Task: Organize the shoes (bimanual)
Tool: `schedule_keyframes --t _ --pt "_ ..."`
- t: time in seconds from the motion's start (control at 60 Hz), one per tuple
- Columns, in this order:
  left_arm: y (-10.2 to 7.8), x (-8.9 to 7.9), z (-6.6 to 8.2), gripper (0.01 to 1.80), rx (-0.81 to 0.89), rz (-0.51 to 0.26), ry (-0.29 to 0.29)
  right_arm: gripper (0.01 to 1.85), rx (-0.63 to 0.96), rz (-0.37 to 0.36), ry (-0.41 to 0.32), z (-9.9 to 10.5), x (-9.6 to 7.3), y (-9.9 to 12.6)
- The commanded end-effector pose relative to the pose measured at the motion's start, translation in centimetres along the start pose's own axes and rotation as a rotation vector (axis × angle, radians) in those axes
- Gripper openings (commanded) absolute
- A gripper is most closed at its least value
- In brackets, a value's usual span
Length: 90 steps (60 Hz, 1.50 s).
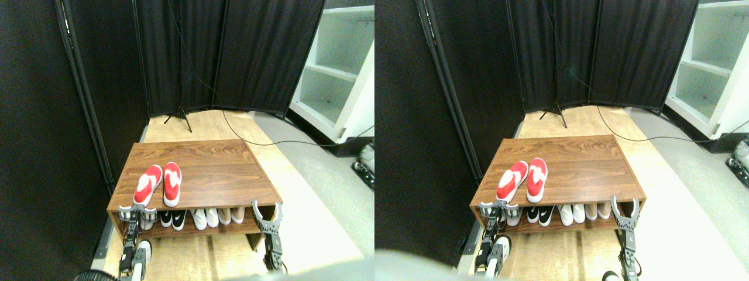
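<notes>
Two bright red shoes with white patches lie side by side on the left part of the wooden rack's top [222,170], toes pointing away. The left shoe [147,184] tilts a little to the right and the right shoe [172,183] lies straight, so their toes nearly touch. My left gripper [137,211] is at the rack's front edge, just below the left shoe's heel, open with its jaws spread wide. My right gripper [266,209] stands open in a V at the rack's front right corner, holding nothing and well clear of the shoes.
On the shelf under the top stands a row of black-and-white shoes [172,218], white shoes [205,218] and beige shoes [231,215]. A black curtain closes the back and left. A white cabinet [333,76] stands back right, and a cable [281,143] crosses the floor.
</notes>
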Motion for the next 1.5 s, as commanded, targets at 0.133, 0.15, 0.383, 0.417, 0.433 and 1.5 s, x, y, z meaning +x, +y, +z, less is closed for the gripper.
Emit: schedule_keyframes --t 0.133,0.15,0.383,0.417,0.433,1.5 --pt "-0.2 1.1 -0.9 1.77 0.01 -0.005 -0.005 0.48 -0.004 0.023 -0.021 0.3 0.2 0.6" --pt "-0.2 1.2 -1.0 1.77 0.011 -0.002 -0.009 0.48 -0.001 0.024 -0.022 0.3 0.2 0.6" --pt "-0.1 0.8 -1.1 1.75 -0.004 -0.001 -0.013 0.46 0.002 0.028 -0.024 0.4 0.2 0.6" --pt "-0.2 0.7 -1.0 1.75 0.0 -0.005 -0.007 0.46 0.001 0.03 -0.023 0.4 0.2 0.5" --pt "-0.2 0.6 -0.9 1.75 0.004 -0.007 -0.001 0.46 0.001 0.031 -0.023 0.5 0.2 0.5" --pt "-8.8 -6.6 10.6 0.83 0.456 -0.133 -0.181 0.45 0.038 0.05 -0.002 0.3 0.1 0.0"
